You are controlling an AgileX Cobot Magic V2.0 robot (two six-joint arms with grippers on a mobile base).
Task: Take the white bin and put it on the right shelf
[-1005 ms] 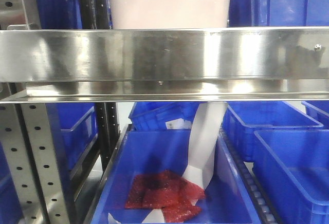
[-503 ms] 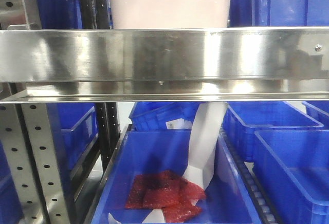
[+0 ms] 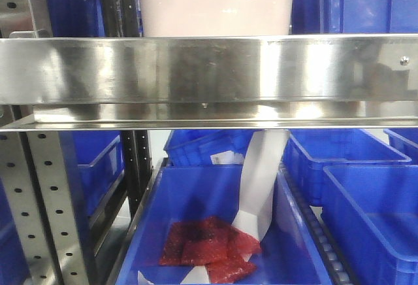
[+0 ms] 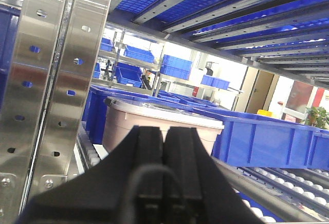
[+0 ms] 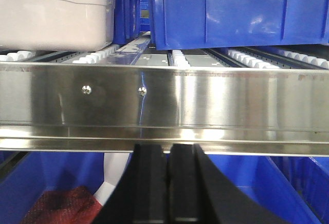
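Inspection, left to right, taken from the steel shelf rail [image 3: 209,69]. My left gripper [image 4: 163,152] has its jaws pressed together, empty, short of the white bin [image 4: 154,126]. That bin sits above and behind the rail on the roller lane, left of a blue bin [image 5: 236,11]. My right gripper [image 5: 170,178], jaws likewise together, hangs just below the rail. Against the earlier front views nothing has shifted; the bin's place is unchanged, so no progress is evident.

white bin [image 3: 214,7]: pale, pinkish-white plastic tub with a rimmed lip, upright on the roller shelf [image 5: 169,59] behind the steel front rail, blue bins beside it on both sides; ungrasped.
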